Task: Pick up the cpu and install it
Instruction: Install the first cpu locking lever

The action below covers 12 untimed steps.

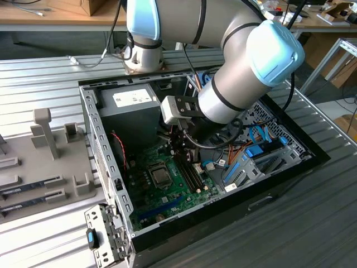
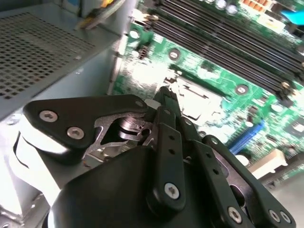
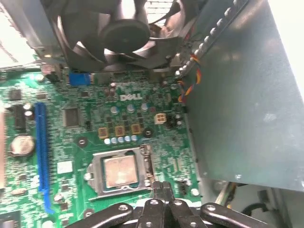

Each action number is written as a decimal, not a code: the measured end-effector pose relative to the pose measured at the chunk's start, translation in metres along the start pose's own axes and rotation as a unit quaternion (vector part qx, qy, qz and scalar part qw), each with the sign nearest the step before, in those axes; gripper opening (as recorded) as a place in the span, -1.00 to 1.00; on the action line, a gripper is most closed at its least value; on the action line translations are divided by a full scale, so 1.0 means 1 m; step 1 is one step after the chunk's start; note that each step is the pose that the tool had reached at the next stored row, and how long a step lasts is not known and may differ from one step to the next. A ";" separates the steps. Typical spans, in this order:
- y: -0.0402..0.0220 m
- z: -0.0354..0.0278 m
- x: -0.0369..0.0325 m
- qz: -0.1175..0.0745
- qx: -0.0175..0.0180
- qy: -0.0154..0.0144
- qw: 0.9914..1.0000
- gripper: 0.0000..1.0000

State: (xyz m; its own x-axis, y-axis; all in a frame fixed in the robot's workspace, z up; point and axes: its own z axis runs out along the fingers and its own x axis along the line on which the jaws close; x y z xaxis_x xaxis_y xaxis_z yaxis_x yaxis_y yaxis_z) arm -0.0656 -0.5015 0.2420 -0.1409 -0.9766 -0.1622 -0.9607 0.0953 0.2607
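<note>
Green motherboard [image 3: 71, 137] lies under our bent arm, cpu [image 3: 118, 171] seated in its socket. Our gripper [image 3: 161, 190] hovers just beside it, fingers pressed together, holding nothing.

Ribbed metal table [image 1: 44, 72], wooden benches [image 1: 50, 14]

The black end effector [image 2: 164, 95] hung low over the green motherboard [image 2: 223, 76], its linkage arms and silver screws crowding the near side. Its fingers met in a narrow tip with nothing visible between them, poised just above the shiny square socket [image 2: 197, 99]. Long dark memory slots [image 2: 228, 42] ran beyond the socket. A perforated grey metal box [image 2: 42, 52] stood beside the board, and a blue slot [image 2: 247, 135] lay near the linkage.
</note>
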 end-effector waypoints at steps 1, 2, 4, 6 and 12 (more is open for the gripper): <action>-0.0001 0.0000 -0.0001 0.001 0.001 0.008 1.000 -0.79; -0.0004 0.0001 -0.0002 0.002 0.001 0.011 1.000 -0.79; -0.0011 -0.0001 -0.0003 0.001 0.001 0.015 1.000 -0.79; -0.0008 -0.0020 -0.0007 0.001 0.001 0.015 1.000 -0.79; 0.0023 -0.0138 -0.0028 -0.001 0.000 0.015 1.000 -0.79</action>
State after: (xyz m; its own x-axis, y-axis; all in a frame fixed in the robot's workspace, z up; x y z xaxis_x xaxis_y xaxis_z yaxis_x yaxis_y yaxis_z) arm -0.0641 -0.5012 0.2561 -0.1308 -0.9824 -0.1335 -0.9612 0.0926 0.2599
